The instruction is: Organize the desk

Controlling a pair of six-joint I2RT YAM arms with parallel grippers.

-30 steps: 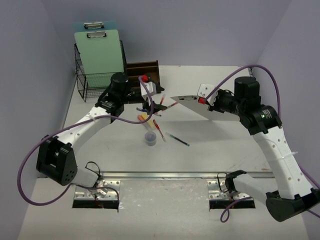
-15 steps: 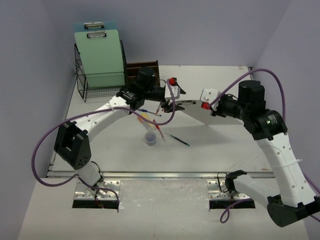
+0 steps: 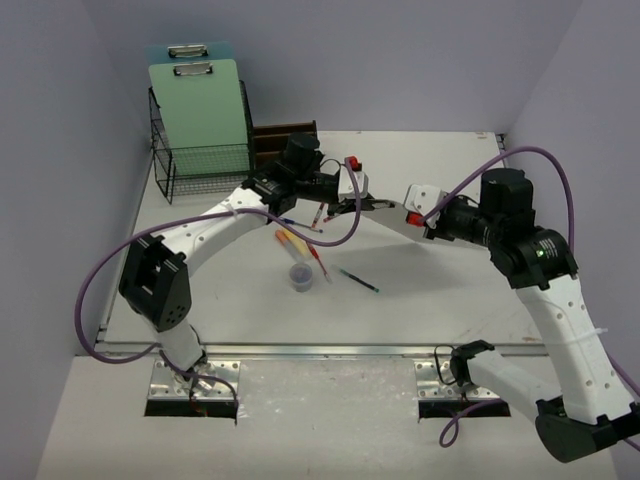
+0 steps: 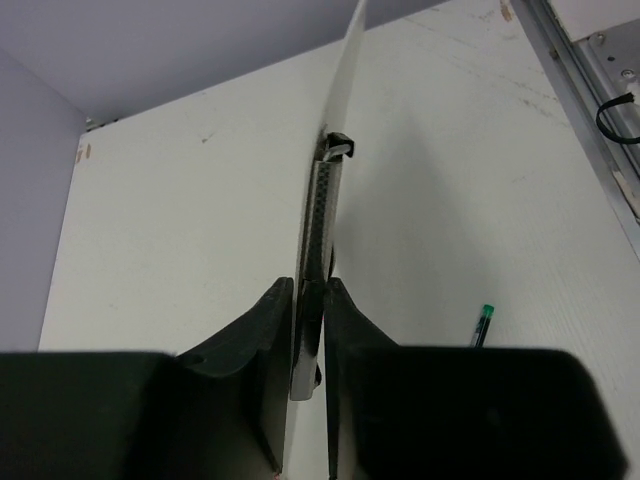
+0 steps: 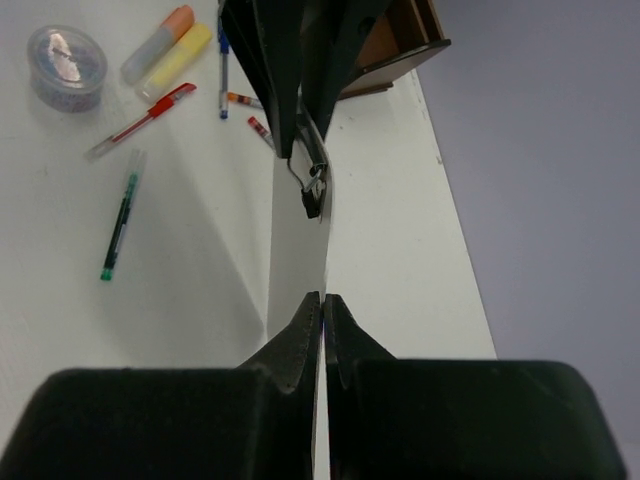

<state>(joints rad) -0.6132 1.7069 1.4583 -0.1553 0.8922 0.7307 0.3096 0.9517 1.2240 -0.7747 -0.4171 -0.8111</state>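
Top view: above the flat white matte bench [image 3: 450, 290], the left gripper [image 3: 338, 206] and right gripper [image 3: 410, 215] each pinch 1 end of a thin white clipped sheet [image 3: 383, 213]. Left wrist: the jaws clamp its clip end. Right wrist: a red plastic pen [image 5: 140, 120], a green pen [image 5: 118, 225] and a round clear tub [image 5: 66, 66] lie loose, so most of the tidying looks undone.

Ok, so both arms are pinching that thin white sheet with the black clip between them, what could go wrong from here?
1. The left gripper and right gripper are both shut on the thin white sheet; a mismatched pull or twist could bend or tear it.
2. The right gripper pinches only its edge, so it may slip free.
3. The slim green pen and red pen lie loose on the white desk; a dropped sheet could scatter them.
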